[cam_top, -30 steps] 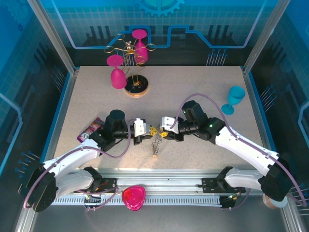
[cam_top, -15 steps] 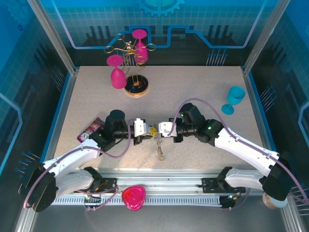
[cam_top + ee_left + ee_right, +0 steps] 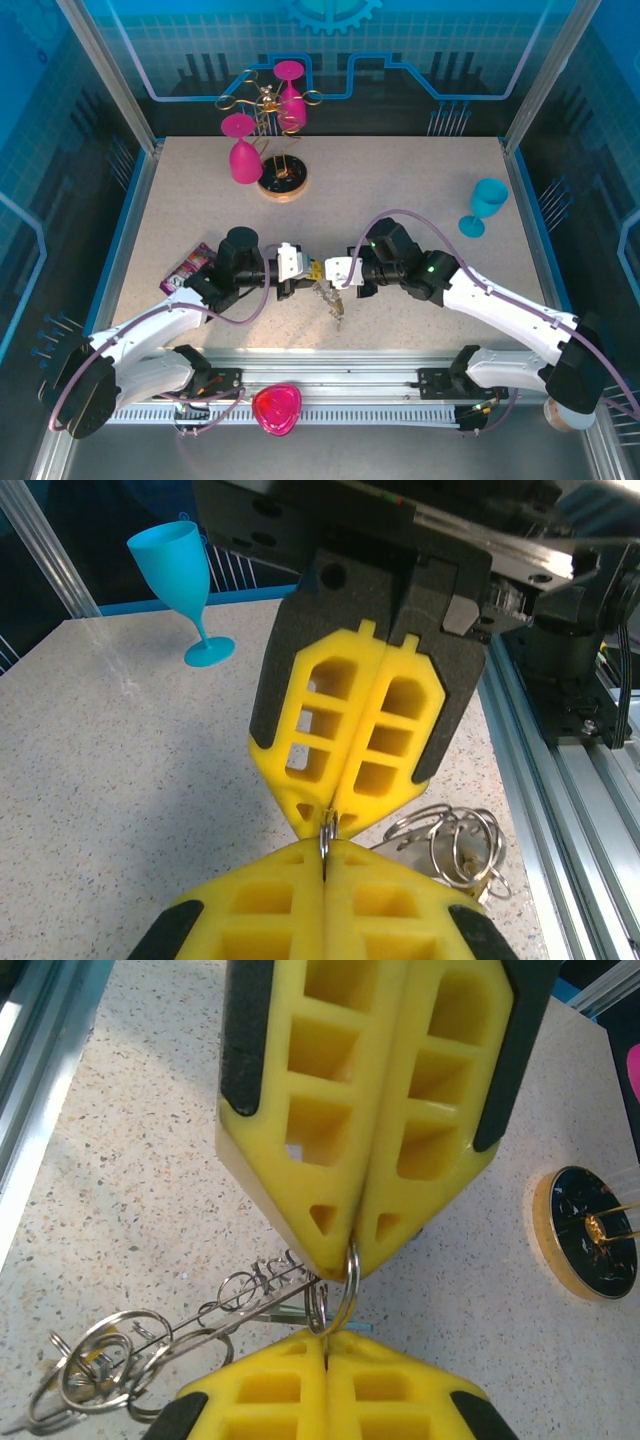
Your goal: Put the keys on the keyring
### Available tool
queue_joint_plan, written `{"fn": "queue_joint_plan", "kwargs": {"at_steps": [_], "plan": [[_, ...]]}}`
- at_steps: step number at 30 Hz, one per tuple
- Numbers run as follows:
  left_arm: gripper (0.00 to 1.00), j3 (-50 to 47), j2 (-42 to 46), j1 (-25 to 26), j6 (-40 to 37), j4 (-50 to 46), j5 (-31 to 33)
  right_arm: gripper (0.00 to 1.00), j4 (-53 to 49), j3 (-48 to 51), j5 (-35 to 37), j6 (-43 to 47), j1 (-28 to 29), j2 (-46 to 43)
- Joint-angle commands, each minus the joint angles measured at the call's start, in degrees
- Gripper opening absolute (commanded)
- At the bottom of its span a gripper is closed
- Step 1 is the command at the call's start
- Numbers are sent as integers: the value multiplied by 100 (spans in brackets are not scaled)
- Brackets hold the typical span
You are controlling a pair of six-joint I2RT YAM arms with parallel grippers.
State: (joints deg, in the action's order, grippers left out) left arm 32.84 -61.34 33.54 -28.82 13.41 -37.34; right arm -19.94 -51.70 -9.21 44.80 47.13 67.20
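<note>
Pink and heart-shaped, one plastic piece (image 3: 277,408) lies on the near rail. Past it, the left gripper (image 3: 325,852) and right gripper (image 3: 326,1340) meet tip to tip at the table's (image 3: 420,170) front centre. Each pair of yellow fingers (image 3: 250,910) is pressed together on one thin silver keyring (image 3: 347,1278), from which tangled wire loops (image 3: 120,1350) trail. Farther off stand one teal goblet (image 3: 487,203) and two pink goblets (image 3: 243,152).

- No readable text, number or brand on anything in view.
- Packet (image 3: 188,268), well left of the left gripper (image 3: 311,270) and its jaws: purple printed wrapper, print too small to read.
- Gear emblem (image 3: 330,12) on the back wall, far beyond both sets of jaws: a graphic with circuit-style lines, no lettering.
- Yellow pads (image 3: 380,865) at the jaws: plain moulded faces.
</note>
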Motion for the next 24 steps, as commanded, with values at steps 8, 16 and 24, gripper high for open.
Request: {"fn": "queue_joint_plan", "kwargs": {"at_steps": [8, 16, 24], "plan": [[0, -194, 72, -5, 346, 1047, 22, 29, 666, 447, -29, -623, 103, -162], [0, -252, 52, 2, 388, 1155, 114, 32, 979, 687, -288, -945, -155, -598], [0, -247, 59, -15, 401, 1149, 41, 31, 1137, 721, 32, -669, -193, -674]]}}
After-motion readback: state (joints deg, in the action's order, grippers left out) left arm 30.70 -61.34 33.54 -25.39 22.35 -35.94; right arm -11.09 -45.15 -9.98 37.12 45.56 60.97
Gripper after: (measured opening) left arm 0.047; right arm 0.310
